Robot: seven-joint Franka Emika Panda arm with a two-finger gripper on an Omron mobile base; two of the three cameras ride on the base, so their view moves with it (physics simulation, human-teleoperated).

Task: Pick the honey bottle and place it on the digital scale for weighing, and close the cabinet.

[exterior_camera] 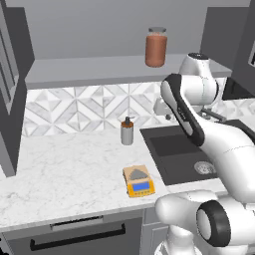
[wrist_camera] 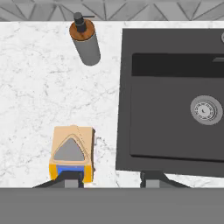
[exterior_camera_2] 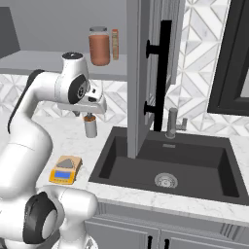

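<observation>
Progress looks like zero: neither step done. Gripper (wrist_camera: pixel 111 179) hangs above the counter, fingers open, pointing down, gripping nothing. Nearest, the digital scale (exterior_camera: pixel 139 181) sits bare on the white marble counter (exterior_camera: pixel 64 174) just left of the matte black sink (exterior_camera_2: pixel 168 168): flat yellow-orange body, tan square platform. Farther back, a grey cylindrical pump dispenser (exterior_camera: pixel 127 132). Farthest, the honey bottle (exterior_camera: pixel 156 47), translucent reddish-brown with grey lid, stands upright on the cabinet (exterior_camera_2: pixel 151 73) shelf, dark panelled door wide open.
</observation>
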